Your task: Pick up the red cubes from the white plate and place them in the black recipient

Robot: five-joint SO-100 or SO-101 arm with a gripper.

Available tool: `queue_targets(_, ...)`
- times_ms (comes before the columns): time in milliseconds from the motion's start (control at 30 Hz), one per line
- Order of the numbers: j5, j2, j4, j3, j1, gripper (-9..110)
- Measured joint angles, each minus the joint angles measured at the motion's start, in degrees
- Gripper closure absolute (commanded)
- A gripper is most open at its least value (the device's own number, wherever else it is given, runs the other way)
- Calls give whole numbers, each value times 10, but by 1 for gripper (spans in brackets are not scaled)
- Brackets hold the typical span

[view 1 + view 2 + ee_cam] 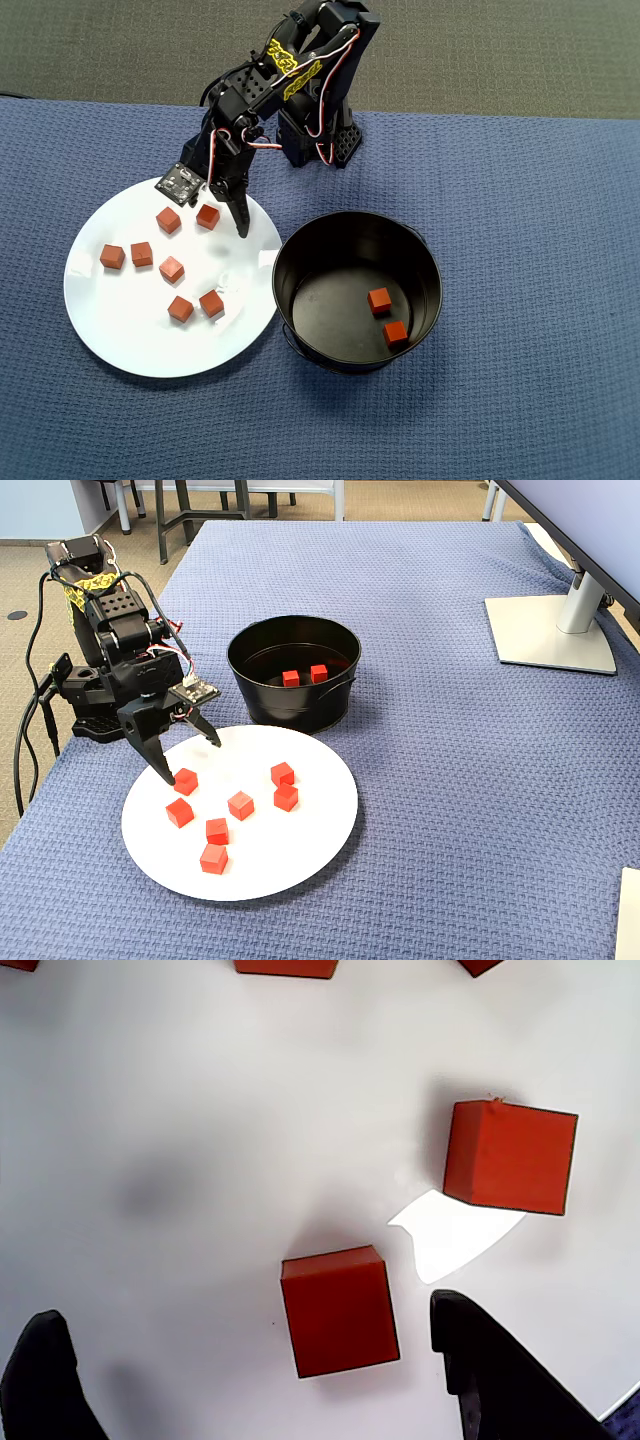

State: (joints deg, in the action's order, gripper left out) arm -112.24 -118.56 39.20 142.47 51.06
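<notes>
Cube (339, 1311) on the plate (200, 1160) sits between the wide-open, empty hand (250, 1380), nearer its right finger in the wrist view.

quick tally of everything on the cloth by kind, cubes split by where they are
red cubes on the white plate: 7, for example one at
red cubes in the black pot: 2, for example one at
white plate: 1
black pot: 1
robot arm with open claw: 1
monitor stand: 1
total: 13
</notes>
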Motion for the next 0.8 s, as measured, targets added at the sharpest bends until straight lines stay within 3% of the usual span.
queue_targets(567, -2, 40, -58, 25, 2, 66)
queue_targets(633, -2, 40, -59, 27, 2, 75)
queue_targets(700, -2, 40, -59, 27, 2, 101)
queue_targets(800, 4, 44, -63, 27, 1, 101)
